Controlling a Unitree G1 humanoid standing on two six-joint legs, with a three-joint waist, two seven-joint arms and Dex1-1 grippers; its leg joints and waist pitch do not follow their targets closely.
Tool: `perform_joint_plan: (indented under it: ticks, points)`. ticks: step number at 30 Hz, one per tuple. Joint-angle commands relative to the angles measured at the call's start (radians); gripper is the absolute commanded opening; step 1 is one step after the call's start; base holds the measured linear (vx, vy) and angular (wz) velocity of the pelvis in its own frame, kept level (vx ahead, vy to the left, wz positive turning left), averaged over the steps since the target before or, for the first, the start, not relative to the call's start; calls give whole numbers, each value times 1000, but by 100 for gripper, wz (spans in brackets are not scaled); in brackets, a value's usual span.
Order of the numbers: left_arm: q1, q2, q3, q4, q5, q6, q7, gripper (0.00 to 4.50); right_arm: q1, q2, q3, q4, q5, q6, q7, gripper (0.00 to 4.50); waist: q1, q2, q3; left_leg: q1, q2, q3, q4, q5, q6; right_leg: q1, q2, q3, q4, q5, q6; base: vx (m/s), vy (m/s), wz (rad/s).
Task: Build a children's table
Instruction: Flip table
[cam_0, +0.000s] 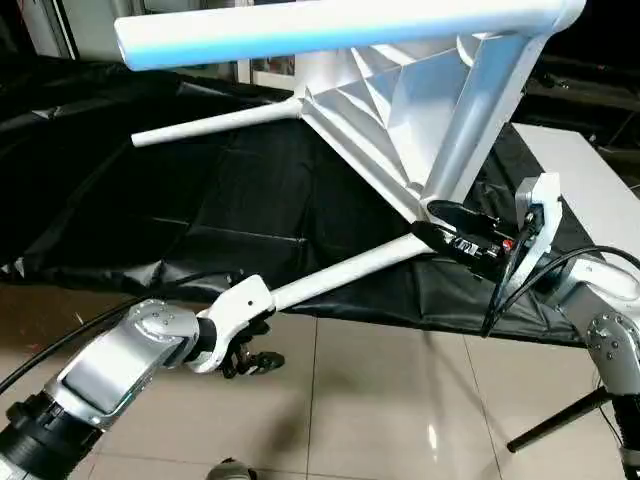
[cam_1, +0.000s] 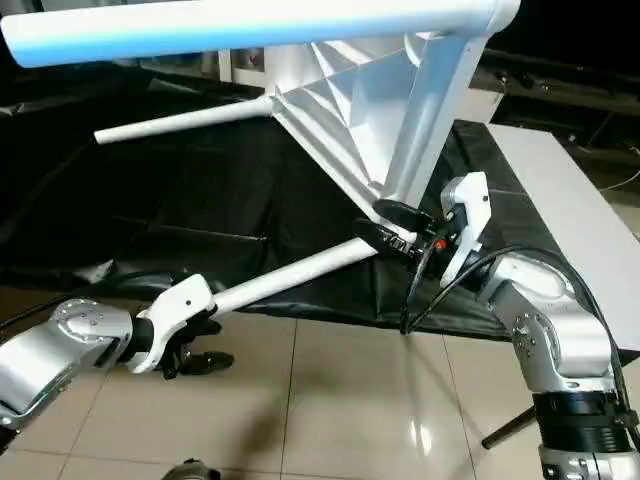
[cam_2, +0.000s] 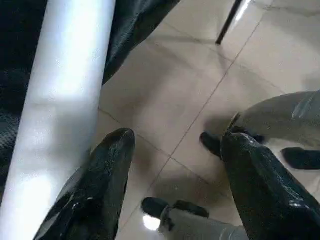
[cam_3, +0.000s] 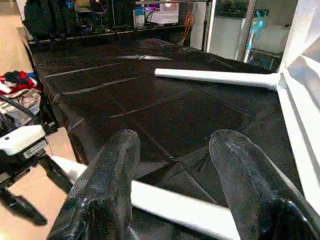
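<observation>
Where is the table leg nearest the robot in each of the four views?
Left eye: the near leg slants from lower left up to the tabletop corner.
Right eye: same slant, slightly left of centre.
Left wrist: wide white tube close up, crossing the black cloth.
Right wrist: tube nearest the camera.
Shared landmark: the black cloth.

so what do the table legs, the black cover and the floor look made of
Legs: smooth white plastic tube, by the soft sheen. Black cover: thin glossy sheeting, probably plastic film, creased and wrinkled. Floor: glazed beige tile, with grout lines and glare.
</observation>
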Motion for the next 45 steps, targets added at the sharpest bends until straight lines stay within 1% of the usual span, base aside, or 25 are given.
perform_joint_plan:
  ticks: [1, 2, 7, 10, 11, 16, 18, 22, 25, 27, 29, 30, 31, 32, 33, 35, 36, 37, 38, 39, 40, 41, 43, 44, 45]
  points:
    - [-12, 34, -17, 29, 58, 6, 17, 310, 2, -18, -6, -17, -1, 12, -2, 254, 0, 12, -55, 40, 11, -12, -89, -477, -98, 1, -37, 17, -105, -408, -140, 0, 0, 0]
    - [-11, 42, -18, 32, 70, 8, 21, 310, 1, -18, -6, -17, -5, 11, -3, 254, -1, 13, -56, 37, 11, -14, -91, -470, -99, 4, -37, 16, -104, -406, -137, 0, 0, 0]
    - [-17, 72, -3, 48, 116, 21, 40, 310, 0, -14, -8, -16, -15, 9, -7, 254, 0, 15, -57, 44, 13, -13, -89, -475, -97, -3, -35, 16, -102, -370, -159, 0, 0, 0]
    - [-20, 76, -2, 52, 124, 22, 42, 310, -2, -13, -8, -13, -17, 7, -8, 254, 0, 14, -56, 44, 12, -12, -89, -475, -93, -4, -35, 16, -102, -367, -160, 0, 0, 0]
    - [-29, 78, 17, 86, 143, 4, 72, 310, -3, -10, -7, -9, -19, 6, -10, 254, 0, 14, -57, 44, 12, -12, -89, -470, -92, -4, -34, 16, -101, -357, -163, 0, 0, 0]
    - [-32, 83, 42, 135, 182, -24, 106, 310, -2, -5, -5, -9, -24, 4, -15, 254, 1, 16, -58, 43, 12, -12, -89, -462, -91, -2, -35, 17, -100, -344, -162, 0, 0, 0]
    - [-31, 79, 69, 162, 200, -37, 142, 310, -2, 1, -5, -12, -28, 1, -19, 254, 1, 17, -58, 43, 11, -11, -89, -455, -91, -4, -33, 16, -98, -328, -167, 0, 0, 0]
    - [-26, 77, 91, 177, 207, -63, 167, 310, 3, 3, -4, -20, -27, 3, -18, 254, 3, 17, -56, 48, 13, -12, -89, -489, -92, -8, -35, 17, -103, -355, -168, 0, 0, 0]
    - [-20, 75, 133, 187, 230, -92, 214, 310, 12, 9, 6, -20, -39, -12, -19, 254, 6, 16, -53, 48, 14, -15, -91, -520, -97, -10, -39, 16, -109, -409, -155, 0, 0, 0]
    - [-14, 82, 135, 183, 230, -92, 208, 310, 14, 11, 9, -20, -42, -15, -20, 254, 5, 18, -52, 51, 13, -17, -90, -550, -102, -14, -40, 14, -115, -449, -146, 0, 0, 0]
    - [6, 103, 138, 138, 212, -71, 172, 310, 21, 12, 16, -24, -46, -15, -18, 254, 4, 20, -50, 52, 12, -23, -92, -586, -108, -17, -41, 10, -118, -485, -136, -27, -1, -1]
    - [22, 105, 157, 101, 179, -51, 149, 310, 26, 12, 19, -29, -46, -13, -16, 254, 4, 20, -50, 52, 12, -23, -92, -586, -108, -17, -41, 10, -118, -485, -136, 0, 0, 0]
    - [40, 105, 178, 55, 138, -30, 120, 310, 30, 13, 21, -33, -46, -11, -15, 254, 0, 18, -48, 48, 14, -26, -96, -598, -111, -14, -41, 7, -117, -489, -138, 0, 0, 0]
    - [64, 105, 213, -27, 76, 5, 80, 310, 36, 15, 21, -35, -46, -9, -16, 254, -1, 18, -48, 52, 13, -26, -94, -614, -110, -19, -40, 7, -119, -495, -142, 0, 0, 0]
    - [68, 107, 219, -43, 68, 6, 74, 310, 37, 16, 21, -35, -47, -9, -18, 254, -3, 17, -46, 51, 15, -28, -96, -621, -110, -18, -41, 6, -119, -488, -151, 0, 0, 0]
    - [74, 115, 238, -78, 50, -2, 62, 310, 40, 19, 22, -36, -49, -10, -21, 254, -3, 20, -46, 54, 14, -27, -96, -637, -111, -21, -38, 6, -119, -479, -151, 0, 0, 0]
    - [73, 113, 244, -82, 46, -6, 63, 310, 41, 20, 23, -36, -49, -11, -22, 254, -4, 20, -45, 52, 14, -27, -97, -639, -111, -20, -37, 6, -119, -477, -148, 0, 0, 0]
    - [65, 97, 291, -110, 18, -56, 59, 310, 49, 27, 24, -47, -50, -10, -30, 254, -6, 20, -45, 49, 12, -28, -98, -637, -112, -17, -38, 5, -120, -478, -142, 0, 0, 0]
    - [60, 86, 314, -124, 3, -82, 56, 310, 53, 30, 24, -53, -50, -9, -34, 254, -6, 21, -46, 47, 12, -28, -100, -632, -113, -14, -39, 4, -121, -473, -139, 0, 0, 0]
    - [52, 59, 352, -148, -24, -70, 65, 310, 59, 34, 23, -62, -49, -7, -38, 254, -5, 23, -47, 47, 12, -29, -101, -632, -115, -13, -39, 4, -121, -465, -138, 0, 0, 0]
    - [52, 59, 352, -148, -24, -70, 65, 310, 59, 34, 23, -62, -49, -7, -38, 254, -5, 22, -49, 48, 13, -28, -103, -629, -116, -12, -36, 4, -118, -437, -144, 0, 0, 0]
    - [22, -3, 404, -171, -57, -60, 100, 310, 68, 40, 22, -74, -48, -4, -46, 254, -6, 20, -49, 47, 13, -26, -103, -624, -116, -12, -35, 5, -115, -415, -151, 0, 0, 0]
    - [-2, -43, 420, -170, -66, -57, 127, 310, 71, 46, 21, -77, -46, -2, -52, 254, -4, 22, -50, 52, 12, -24, -100, -619, -113, -16, -37, 6, -119, -406, -155, 0, 0, 0]
    - [-18, -74, 409, -144, -61, -52, 146, 310, 73, 50, 25, -80, -46, -1, -55, 254, -5, 22, -49, 46, 10, -24, -101, -613, -112, -11, -36, 5, -119, -415, -145, 0, 0, 0]
    - [-24, -88, 382, -124, -57, -47, 145, 310, 74, 53, 28, -82, -43, 4, -54, 254, -5, 20, -50, 48, 10, -22, -100, -610, -111, -12, -35, 6, -122, -421, -139, 0, 0, 0]
